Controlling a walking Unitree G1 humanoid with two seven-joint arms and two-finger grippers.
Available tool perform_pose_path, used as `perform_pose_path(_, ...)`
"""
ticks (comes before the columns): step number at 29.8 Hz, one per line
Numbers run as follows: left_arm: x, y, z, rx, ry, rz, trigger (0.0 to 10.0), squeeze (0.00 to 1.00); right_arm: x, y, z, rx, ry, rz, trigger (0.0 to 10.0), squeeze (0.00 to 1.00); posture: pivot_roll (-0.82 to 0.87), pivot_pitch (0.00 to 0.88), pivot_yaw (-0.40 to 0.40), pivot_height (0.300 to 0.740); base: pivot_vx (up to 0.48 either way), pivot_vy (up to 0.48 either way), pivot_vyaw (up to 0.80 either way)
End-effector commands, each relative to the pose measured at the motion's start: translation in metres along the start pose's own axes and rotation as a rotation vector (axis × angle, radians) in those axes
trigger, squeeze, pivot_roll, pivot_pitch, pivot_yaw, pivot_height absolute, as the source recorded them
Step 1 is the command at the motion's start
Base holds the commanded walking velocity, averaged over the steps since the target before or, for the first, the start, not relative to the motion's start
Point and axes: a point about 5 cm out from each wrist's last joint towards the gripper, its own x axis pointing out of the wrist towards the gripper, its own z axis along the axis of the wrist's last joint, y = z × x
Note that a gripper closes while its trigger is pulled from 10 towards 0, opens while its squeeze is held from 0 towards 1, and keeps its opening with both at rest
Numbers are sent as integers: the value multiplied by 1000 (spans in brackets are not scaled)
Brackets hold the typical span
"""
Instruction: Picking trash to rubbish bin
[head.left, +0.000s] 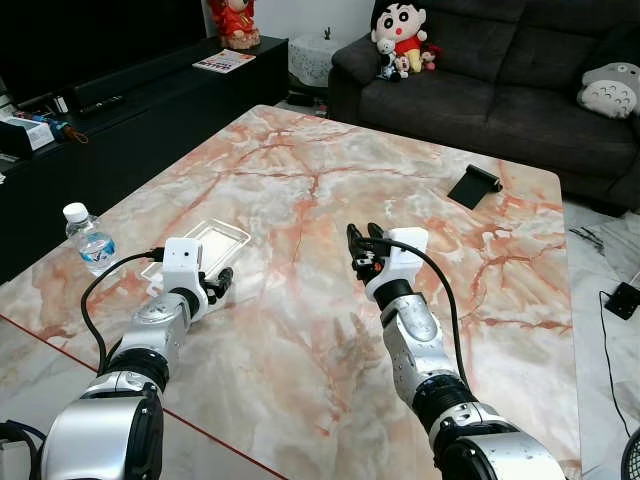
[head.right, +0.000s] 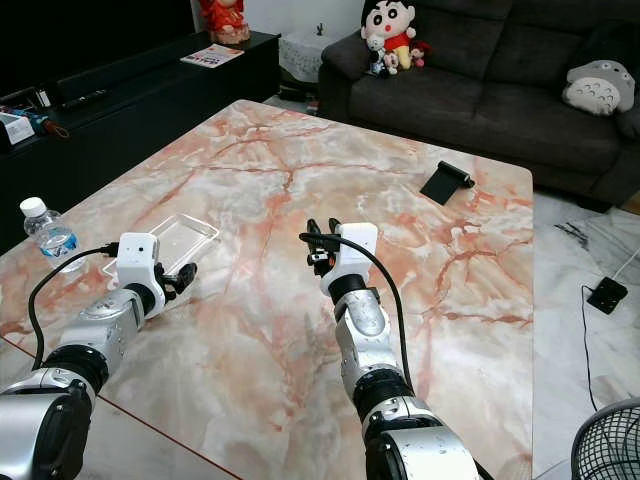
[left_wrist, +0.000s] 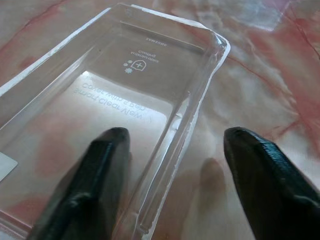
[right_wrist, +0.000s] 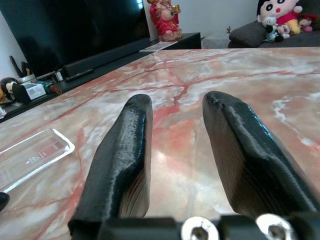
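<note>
a: in the eye view, where is the trash?
b: the tray (head.left: 205, 243) lies flat on the table (head.left: 300, 330), at my left gripper (head.left: 217, 284).
a: and the left wrist view?
b: my fingers (left_wrist: 95, 175) stand apart around its side wall, to pinch it.
a: right wrist view?
b: my right gripper (right_wrist: 177, 165) waits apart, holding nothing.

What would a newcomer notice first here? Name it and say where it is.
The pink-veined marble table dominates. On its left side lies a clear plastic tray, and the left gripper has its jaws open astride the tray's near edge. The right gripper hovers open above mid-table; a water bottle stands at the left edge.
</note>
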Motion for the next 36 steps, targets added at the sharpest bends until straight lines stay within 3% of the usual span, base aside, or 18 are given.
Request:
perform_pose_path(1, 1, -1, -1, 21, 31, -7, 0, 0, 0, -1, 1, -3, -1, -5, 10000, 0, 50, 20, -67, 740, 0, 0, 0)
perform_pose_path(21, 1, -7, -3, 18, 20, -21, 0, 0, 0, -1, 1, -3, 1, -5, 10000, 0, 52, 21, -66, 740, 0, 0, 0)
perform_pose_path(35, 3, -21, 16, 119, -164, 14, 0, 0, 1, 1, 1, 1, 3, -6, 10000, 0, 57, 16, -64, 740, 0, 0, 0)
perform_pose_path(36, 2, -21, 18, 125, -186, 21, 1451, 0, 1, 0, 1, 3, 0, -8, 10000, 0, 59, 15, -62, 740, 0, 0, 0)
